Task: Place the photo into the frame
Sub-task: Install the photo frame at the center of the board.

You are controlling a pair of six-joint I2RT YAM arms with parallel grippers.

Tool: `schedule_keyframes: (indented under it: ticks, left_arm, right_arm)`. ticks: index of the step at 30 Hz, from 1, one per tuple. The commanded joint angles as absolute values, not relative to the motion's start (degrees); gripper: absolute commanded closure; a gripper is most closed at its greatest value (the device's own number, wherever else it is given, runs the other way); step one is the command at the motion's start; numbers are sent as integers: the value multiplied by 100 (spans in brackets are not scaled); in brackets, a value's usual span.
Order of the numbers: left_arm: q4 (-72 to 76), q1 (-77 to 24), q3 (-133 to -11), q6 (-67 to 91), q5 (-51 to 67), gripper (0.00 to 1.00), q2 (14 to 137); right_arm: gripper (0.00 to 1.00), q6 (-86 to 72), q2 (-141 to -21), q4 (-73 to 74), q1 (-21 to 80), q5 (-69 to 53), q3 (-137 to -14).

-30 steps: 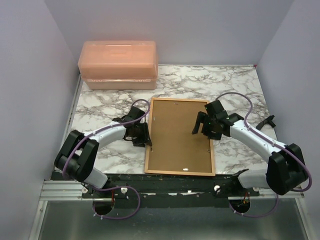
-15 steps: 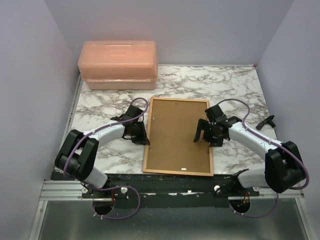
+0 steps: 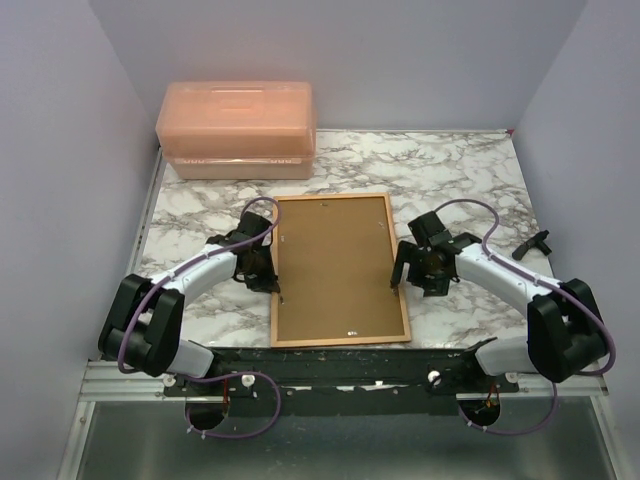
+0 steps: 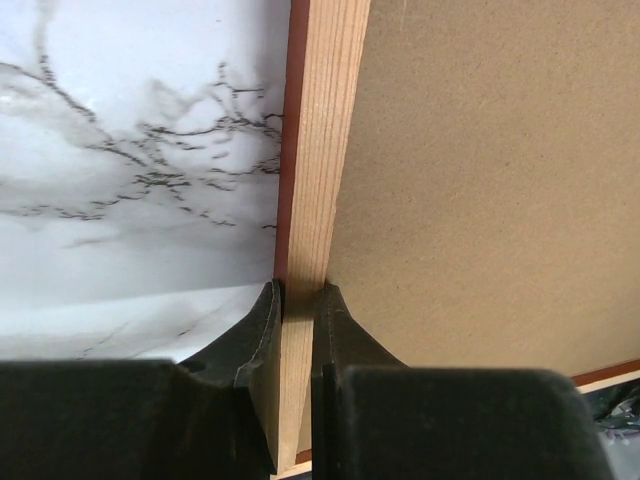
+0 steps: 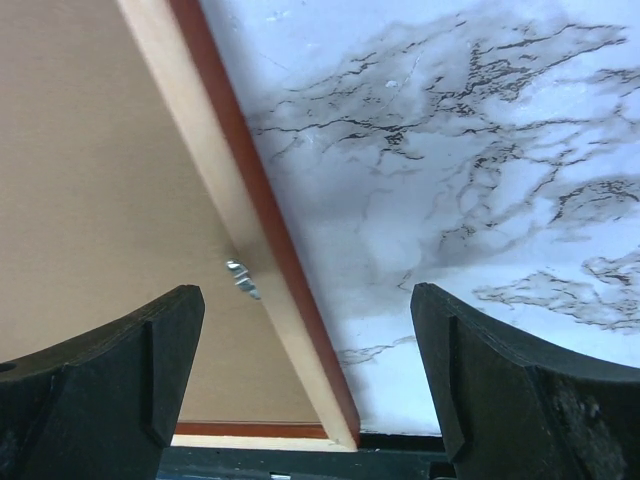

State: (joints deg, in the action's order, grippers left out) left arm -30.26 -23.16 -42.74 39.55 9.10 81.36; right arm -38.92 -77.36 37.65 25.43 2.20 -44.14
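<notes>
Frame (image 3: 330, 198): lies flat on the marble tabletop (image 3: 450, 170) between the two arms, wood-coloured back up; shows a red-orange strip along its outer edge in both wrist views.
Backing board (image 3: 335, 270): plain brown, sits inside the frame's opening and fills it from rail to rail.
Photo: not to be seen in any view; perhaps under the backing board, perhaps somewhere else, cannot tell which.
Left tool (image 4: 298, 295): pinched tight on the frame's left rail, with one finger on the outer red side and the other on the inner side next to the board.
Right tool (image 5: 308, 295): spread wide and gripping nothing; hangs over the frame's right rail towards the near corner, one finger above the board and the other above bare marble.
Turn tab (image 5: 240, 277): small metal piece on the right rail at the board's edge; too small to tell whether turned over the board.
Storage box (image 3: 236, 128): translucent peach, lid on, at the far left of the tabletop, well apart from the frame.
Done so far: hard to judge; board seated and frame face down, so either loaded already or not yet opened.
Left to do: probably confirming the photo's whereabouts; if not inside, lifting out the board, laying the photo in, reseating the board and turning the tabs.
</notes>
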Motion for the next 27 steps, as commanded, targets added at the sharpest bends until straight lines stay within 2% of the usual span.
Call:
schedule_keyframes:
  ticks: [1,8,18,20,22,27]
  left_arm:
    - [-3375,-2160,-4247,3753,510,100,7998]
    - [-3390,-2153,-4385,3555,456,90,8199]
    - [-3392,-2153,-4385,3516,467,88,8243]
    - [-3392,-2149,-4386,3508,468,88,8244]
    - [-3399,-2147,-4389,3507,457,88,8242]
    - [-3401,-2153,-4412,3489,457,88,8252]
  right_arm:
    - [9,-3727,-8029,3718,2555,-153,-4295]
    - [18,-3487,-8373,3536,2810,-306,-4458]
    - [32,-3403,-9295,3850,3522,523,-5114]
    - [38,-3413,-9393,3891,3579,609,-5155]
    - [49,-3439,-9408,3902,3602,656,-5161]
    - [84,-3541,-9397,3944,3610,1016,-5138]
